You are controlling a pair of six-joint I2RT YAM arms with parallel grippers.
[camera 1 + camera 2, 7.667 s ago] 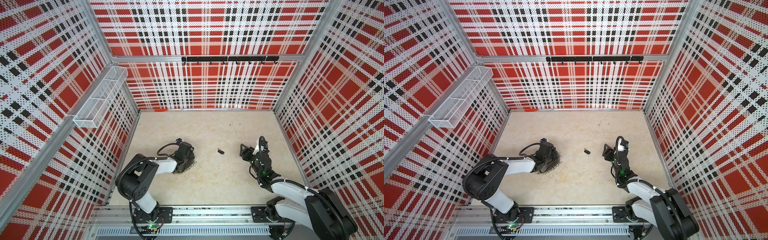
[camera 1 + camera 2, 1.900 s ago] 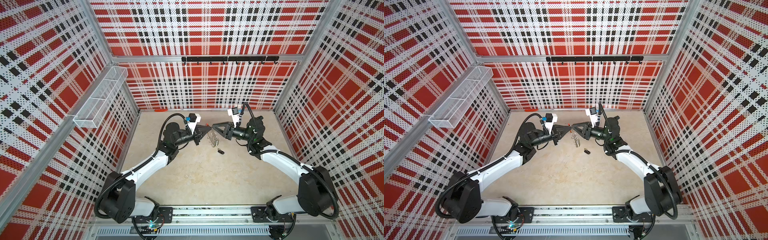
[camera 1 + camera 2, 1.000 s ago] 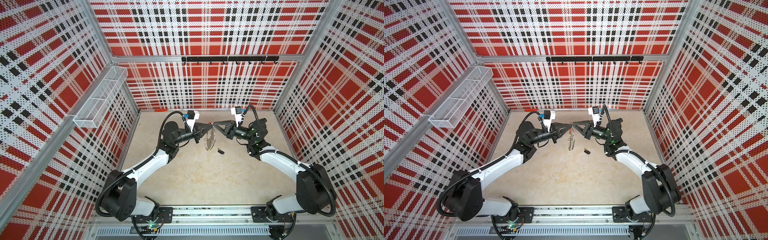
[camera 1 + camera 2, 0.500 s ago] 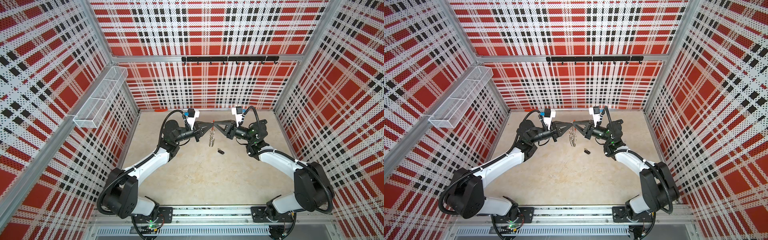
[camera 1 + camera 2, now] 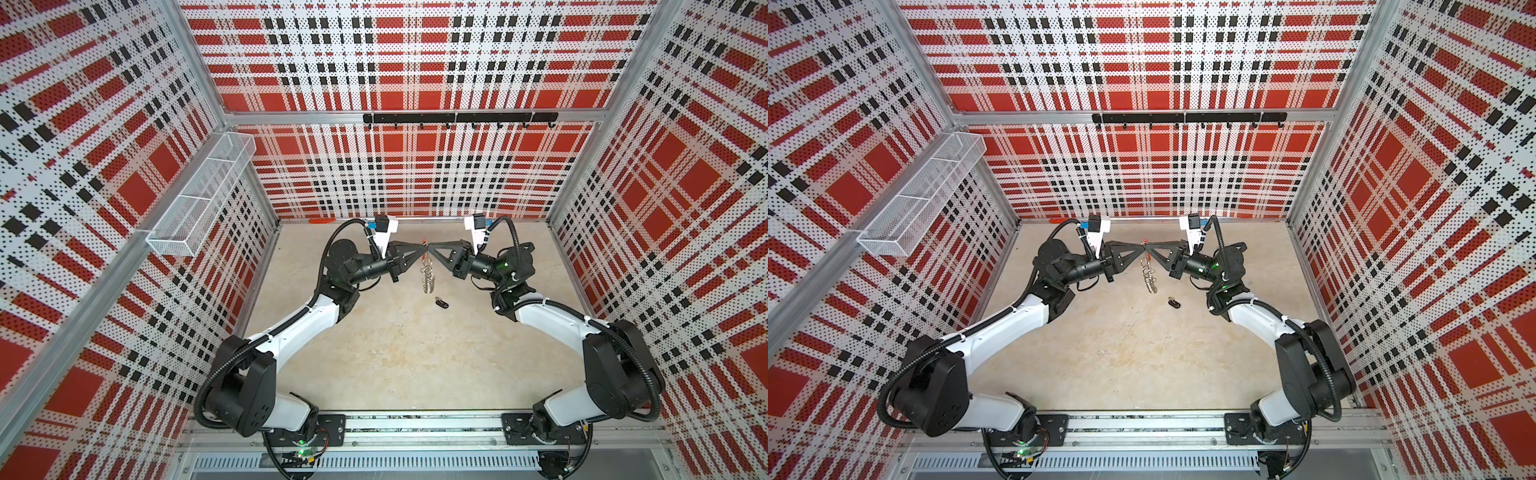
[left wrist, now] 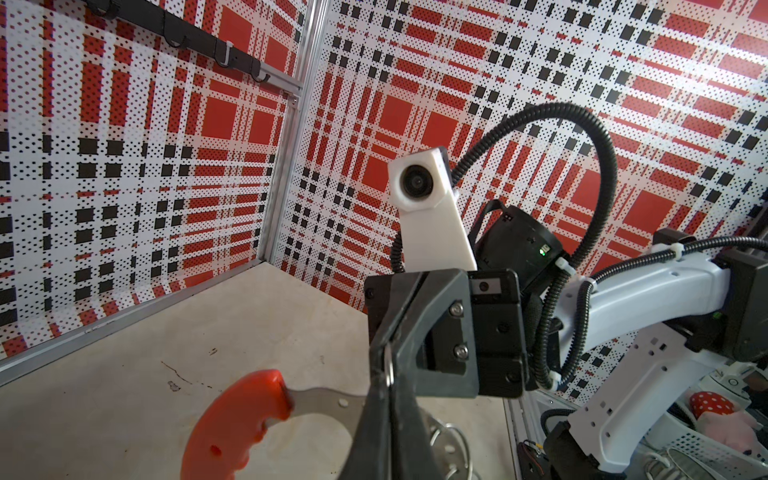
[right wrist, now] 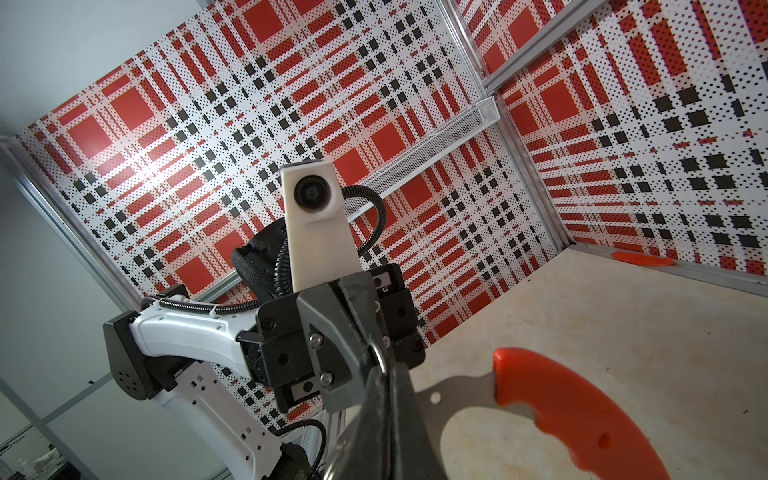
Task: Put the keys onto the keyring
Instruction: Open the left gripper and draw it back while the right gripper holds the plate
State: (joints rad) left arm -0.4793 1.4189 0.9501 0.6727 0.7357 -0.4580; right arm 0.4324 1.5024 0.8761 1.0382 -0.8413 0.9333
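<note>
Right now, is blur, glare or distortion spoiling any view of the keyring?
Both top views: keyring tiny, loops smeared, plaid walls bowed by the wide lens; left wrist view: its red sleeve soft, close to the lens; right wrist view: sleeve crisper, glare on a side wall.

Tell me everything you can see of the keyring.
The keyring is a flat grey metal hoop punched with small holes. It has a red moulded sleeve over one arc and a cluster of small silver loops dangling from it. It hangs in the air above the table, seen edge-on in both top views. The left gripper and right gripper are both shut on its metal band from opposite sides. Nothing else visibly touches it.
</note>
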